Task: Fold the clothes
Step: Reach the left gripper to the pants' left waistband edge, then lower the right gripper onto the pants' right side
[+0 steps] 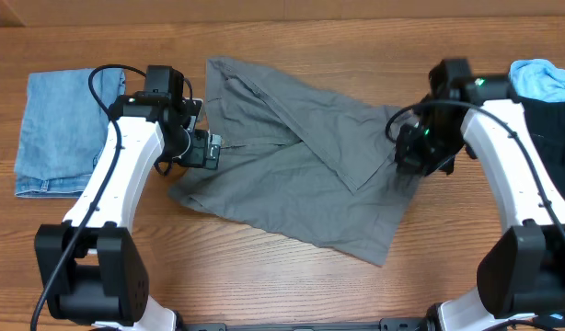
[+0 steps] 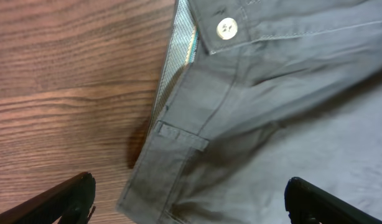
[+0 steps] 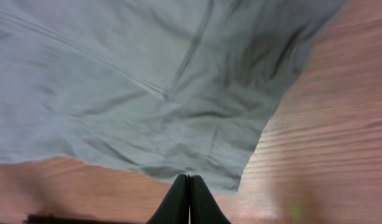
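Right end effector (image 3: pixel 189 186): nearest the right wrist camera; its two dark fingers are pressed flat together with no gap; the tips meet at the hem edge of the grey shorts (image 3: pixel 116 93); whether any cloth is caught between them cannot be told.
Left end effector (image 2: pixel 191 202): jaws spread wide; one finger (image 2: pixel 66 199) is over bare wood, the other over grey cloth; nothing is held between them; it sits at the waistband side of the garment.
Grey shorts: lying on the table (image 1: pixel 264 276) between the two arms; loosely spread, not flat; in the overhead view one part is laid diagonally over the rest, making a long slanted edge; the cloth is rumpled near the right arm (image 1: pixel 503 156).
Button (image 2: pixel 226 28): pale, on the waistband, face up; the patterned lining of the waistband shows just beside it along the edge.
Belt loop (image 2: pixel 178 140): on the waistband, lower in the left wrist view than the button.
Blue denim garment (image 1: pixel 52 133): folded; at the left side of the table, beyond the left arm (image 1: pixel 117 184); apart from the shorts.
Black garment (image 1: pixel 549 129): at the far right side, partly behind the right arm; a light blue cloth (image 1: pixel 543 80) lies against its far edge.
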Controlling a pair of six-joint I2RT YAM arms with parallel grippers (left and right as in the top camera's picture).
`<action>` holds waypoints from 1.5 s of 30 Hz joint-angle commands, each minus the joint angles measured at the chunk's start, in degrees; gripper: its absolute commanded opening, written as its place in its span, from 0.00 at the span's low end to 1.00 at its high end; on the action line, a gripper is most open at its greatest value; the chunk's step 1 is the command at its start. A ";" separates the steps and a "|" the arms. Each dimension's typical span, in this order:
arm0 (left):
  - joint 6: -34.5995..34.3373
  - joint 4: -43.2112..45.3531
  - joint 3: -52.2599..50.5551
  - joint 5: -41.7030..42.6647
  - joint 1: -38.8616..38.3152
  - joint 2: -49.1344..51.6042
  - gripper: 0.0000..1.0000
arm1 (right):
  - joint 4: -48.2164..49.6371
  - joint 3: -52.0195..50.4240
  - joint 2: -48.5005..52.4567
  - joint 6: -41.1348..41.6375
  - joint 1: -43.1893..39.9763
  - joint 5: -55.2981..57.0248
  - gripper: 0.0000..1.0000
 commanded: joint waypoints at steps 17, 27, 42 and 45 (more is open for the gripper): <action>-1.11 5.90 0.87 3.23 0.39 1.92 1.00 | 24.15 -30.49 -0.33 1.38 0.46 -12.13 0.04; -1.33 6.78 0.87 4.09 0.39 1.92 1.00 | 26.62 -31.95 -0.31 4.63 0.68 -6.54 0.04; -1.33 7.74 0.87 4.07 0.66 1.92 1.00 | 22.97 -34.14 -0.31 9.77 2.51 4.59 0.04; -1.33 7.98 0.87 4.07 0.66 1.92 1.00 | 21.73 -33.75 -0.31 10.23 1.27 5.79 0.04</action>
